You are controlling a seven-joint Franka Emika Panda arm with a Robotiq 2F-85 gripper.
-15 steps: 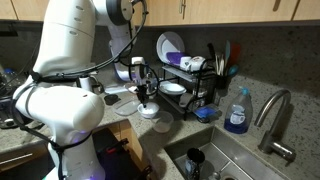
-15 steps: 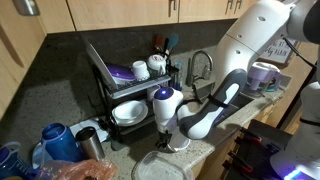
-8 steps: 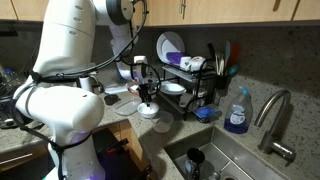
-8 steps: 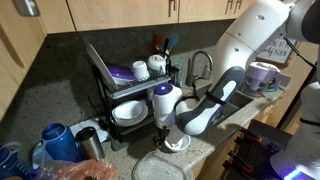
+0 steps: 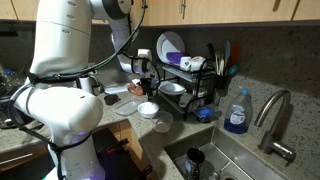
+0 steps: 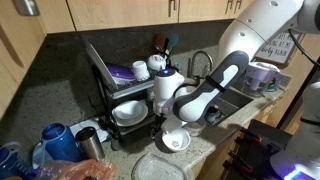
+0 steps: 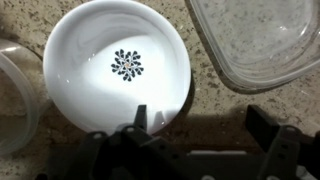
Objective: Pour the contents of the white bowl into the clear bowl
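The white bowl (image 7: 118,65) (image 6: 176,140) stands upright on the speckled counter and shows only a blue flower print on its bottom. In both exterior views it sits just below the gripper (image 5: 148,108). My gripper (image 7: 200,125) hangs open above the bowl's near rim. One finger (image 7: 140,118) is over the rim, the other over bare counter, and nothing is held. A round clear bowl (image 7: 12,95) shows at the left edge of the wrist view and beside the white bowl (image 5: 161,125).
A flat clear dish (image 7: 260,40) lies close to the white bowl; it also shows in an exterior view (image 6: 160,165). A black dish rack (image 5: 190,85) with plates and mugs stands behind. The sink (image 5: 225,160) and a blue soap bottle (image 5: 237,112) are further off.
The gripper has opened, let go of the white bowl's rim and risen a little. The bowl stays upright on the counter.
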